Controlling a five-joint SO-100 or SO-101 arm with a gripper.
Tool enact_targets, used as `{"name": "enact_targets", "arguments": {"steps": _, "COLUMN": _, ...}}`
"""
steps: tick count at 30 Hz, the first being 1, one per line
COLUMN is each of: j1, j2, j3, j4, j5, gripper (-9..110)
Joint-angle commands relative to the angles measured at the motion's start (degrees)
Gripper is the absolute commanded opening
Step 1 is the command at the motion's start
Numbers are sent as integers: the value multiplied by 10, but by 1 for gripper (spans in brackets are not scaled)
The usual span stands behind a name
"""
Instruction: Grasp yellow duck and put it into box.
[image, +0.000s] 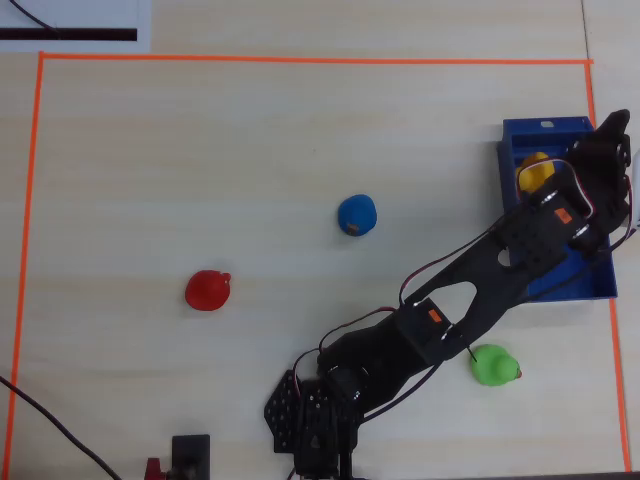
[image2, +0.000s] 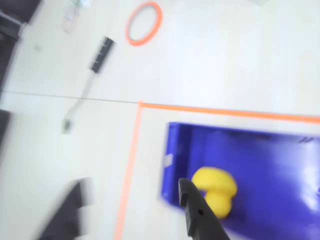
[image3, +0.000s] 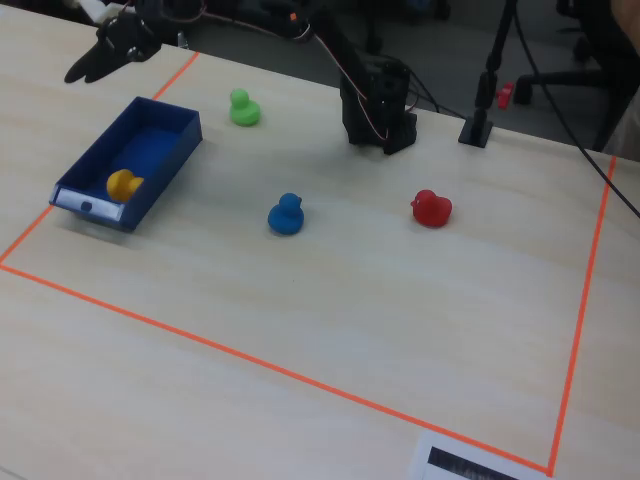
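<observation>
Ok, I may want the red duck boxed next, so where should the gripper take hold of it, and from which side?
Probably the red duck's round body, low down, coming from straight above. It stands upright and alone on the table, apart from the blue duck, so nothing blocks a top-down descent. The fingers should close across the body's narrower width, below the small head, which looks too small to hold securely.

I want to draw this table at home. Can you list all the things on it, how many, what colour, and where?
yellow duck: one, yellow, inside the box.
box: one, dark blue, left side in the fixed view.
green duck: one, green, beside the box.
blue duck: one, blue, mid-table.
red duck: one, red, right of the blue duck.
tape border: one, orange, framing the table.
tape roll: one, orange, outside the border.
end effector: one, black, raised beyond the box, holding nothing.
</observation>
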Motion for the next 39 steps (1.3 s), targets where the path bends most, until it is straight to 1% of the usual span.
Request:
{"name": "enact_targets", "arguments": {"steps": 1, "j1": -54, "j2": 154, "j3": 91, "j4": 8, "j5": 18, "gripper": 0}}
{"name": "enact_targets", "arguments": {"steps": 4, "j1": -121, "j2": 268, "j3": 236, "j4": -35, "j5": 18, "gripper": 0}}
{"name": "enact_targets", "arguments": {"steps": 6, "j1": -174, "j2": 337, "j3": 308, "j4": -44, "j5": 14, "gripper": 0}}
{"name": "enact_targets", "arguments": {"steps": 9, "j1": -263, "j2": 427, "j3": 417, "j4": -41, "j5": -11, "gripper": 0}}
{"name": "enact_targets", "arguments": {"steps": 15, "j1": -437, "j2": 606, "j3": 686, "j4": -17, "j5": -71, "gripper": 0}}
{"name": "enact_targets", "arguments": {"steps": 20, "j1": -540, "j2": 779, "j3": 925, "j4": 4, "j5": -100, "gripper": 0}}
{"name": "enact_targets", "arguments": {"steps": 23, "j1": -570, "j2": 883, "j3": 1047, "j4": 26, "j5": -126, "gripper": 0}}
{"name": "enact_targets", "arguments": {"steps": 28, "j1": -573, "j2": 1005, "j3": 1191, "j4": 65, "j5": -184, "gripper": 0}}
{"name": "enact_targets", "arguments": {"steps": 34, "j1": -550, "j2": 1130, "j3": 1326, "j4": 87, "j5": -253, "gripper": 0}}
{"name": "enact_targets", "arguments": {"steps": 39, "j1": -523, "j2": 1173, "j3": 1398, "j4": 73, "j5": -297, "gripper": 0}}
